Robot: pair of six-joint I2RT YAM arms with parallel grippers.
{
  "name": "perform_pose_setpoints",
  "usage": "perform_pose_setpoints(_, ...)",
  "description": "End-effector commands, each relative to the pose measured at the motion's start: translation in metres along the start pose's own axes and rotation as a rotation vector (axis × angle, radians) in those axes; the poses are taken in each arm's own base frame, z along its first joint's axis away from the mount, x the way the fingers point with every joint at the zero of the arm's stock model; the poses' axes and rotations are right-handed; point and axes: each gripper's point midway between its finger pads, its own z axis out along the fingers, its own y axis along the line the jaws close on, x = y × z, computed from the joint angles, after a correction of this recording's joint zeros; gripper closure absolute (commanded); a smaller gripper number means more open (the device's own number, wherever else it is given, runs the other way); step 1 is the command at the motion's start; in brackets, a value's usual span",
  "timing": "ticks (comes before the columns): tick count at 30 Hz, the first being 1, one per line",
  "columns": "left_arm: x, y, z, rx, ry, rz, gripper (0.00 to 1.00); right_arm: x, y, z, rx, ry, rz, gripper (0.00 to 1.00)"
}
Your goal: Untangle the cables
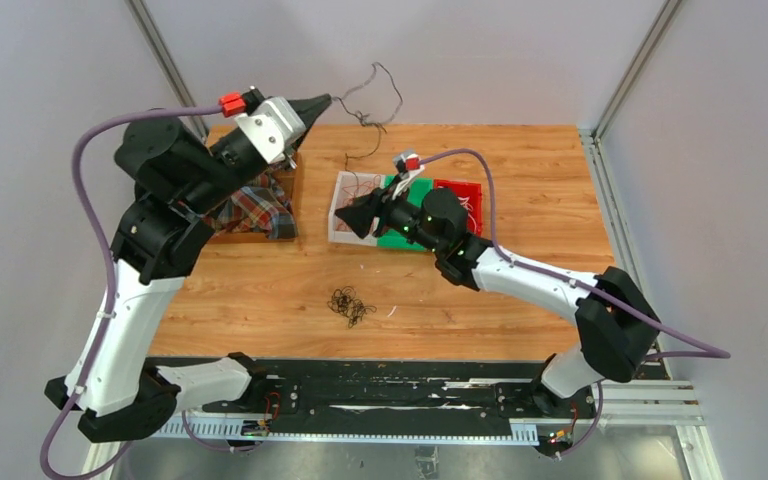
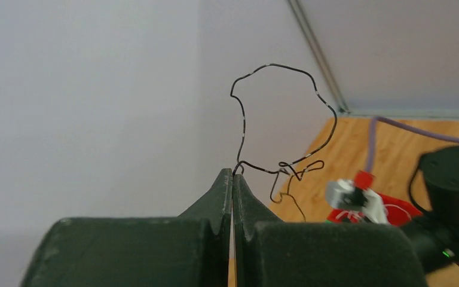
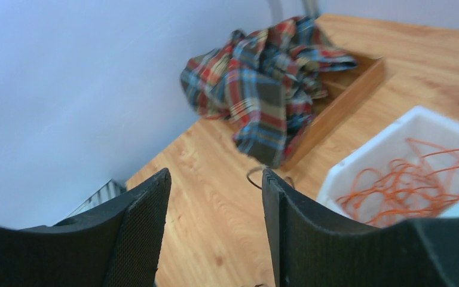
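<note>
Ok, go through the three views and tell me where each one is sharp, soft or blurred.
Top external: even light, faint shadows, dark tangle on the table legible. Left wrist: thin dark wire sharp against the pale wall, left gripper out of focus up close. Right wrist: soft throughout; plaid cloth and orange wires smeared, right gripper fuzzy-edged.

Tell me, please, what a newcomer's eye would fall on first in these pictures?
The left tool, raised high toward the back, is shut on a thin dark cable that loops in the air. The right tool hangs open beside a white tray of orange-red cables. A small dark tangle lies on the table near the front.
</note>
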Motion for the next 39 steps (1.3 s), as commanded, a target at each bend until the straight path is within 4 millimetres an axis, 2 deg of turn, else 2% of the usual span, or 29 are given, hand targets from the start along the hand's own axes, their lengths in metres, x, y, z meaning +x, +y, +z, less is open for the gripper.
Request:
perform_pose_setpoints(1, 0.009, -0.036, 0.004, 0.12, -0.011, -0.173, 1.0, -0.039, -0.038, -0.003, 0.107, -0.048, -0.002, 0.43)
perform_pose_setpoints(4, 0.034, -0.038, 0.017, 0.084, 0.041, -0.215, 1.0, -0.044, -0.074, -0.017, 0.233, -0.036, 0.003, 0.44)
perform_pose_setpoints(7, 0.058, -0.038, 0.03, 0.04, 0.077, -0.22, 1.0, -0.034, -0.109, -0.037, 0.36, 0.011, 0.01, 0.44)
perform_pose_setpoints(11, 0.077, -0.037, 0.048, 0.017, 0.098, -0.216, 1.0, -0.028, -0.131, -0.056, 0.425, 0.021, 0.013, 0.45)
perform_pose_setpoints(18, 0.084, -0.03, 0.076, 0.007, 0.089, -0.194, 1.0, -0.017, -0.146, -0.071, 0.464, 0.058, 0.023, 0.45)
perform_pose_setpoints(25, 0.103, -0.03, 0.099, -0.002, 0.116, -0.15, 1.0, -0.014, -0.155, -0.08, 0.512, 0.089, 0.031, 0.46)
perform_pose_setpoints(32, 0.129, -0.045, 0.116, 0.011, 0.169, -0.132, 1.0, -0.019, -0.169, -0.109, 0.636, 0.09, 0.013, 0.45)
perform_pose_setpoints(39, 0.16, -0.062, 0.128, 0.028, 0.222, -0.148, 1.0, -0.014, -0.173, -0.141, 0.704, 0.086, 0.028, 0.44)
